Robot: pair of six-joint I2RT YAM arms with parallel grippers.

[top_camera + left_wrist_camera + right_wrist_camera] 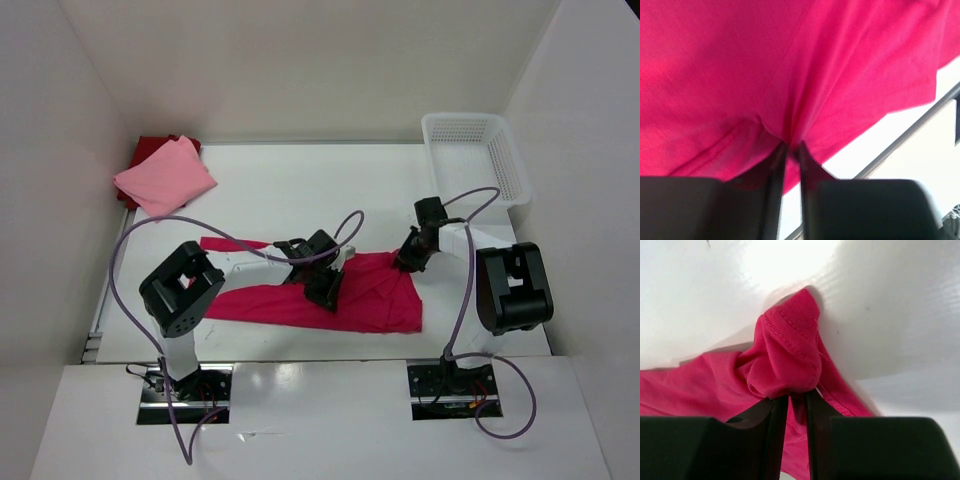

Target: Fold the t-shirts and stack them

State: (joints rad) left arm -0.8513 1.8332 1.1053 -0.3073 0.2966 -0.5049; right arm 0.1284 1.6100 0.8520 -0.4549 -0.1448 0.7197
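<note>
The bright crimson-pink t-shirt (375,295) lies spread across the table's near middle. My left gripper (322,288) is shut on a pinch of its cloth near the shirt's middle; the left wrist view shows the cloth (790,75) gathered between the jaws (791,146). My right gripper (408,258) is shut on the shirt's far right corner; the right wrist view shows a bunched hem (787,355) caught between the jaws (797,396). The light pink t-shirt (165,176) lies folded on the dark red t-shirt (150,150) at the far left corner.
A white plastic mesh basket (475,155) stands at the far right of the white table (300,190). White walls close the left, back and right sides. My arm cables loop above the shirt.
</note>
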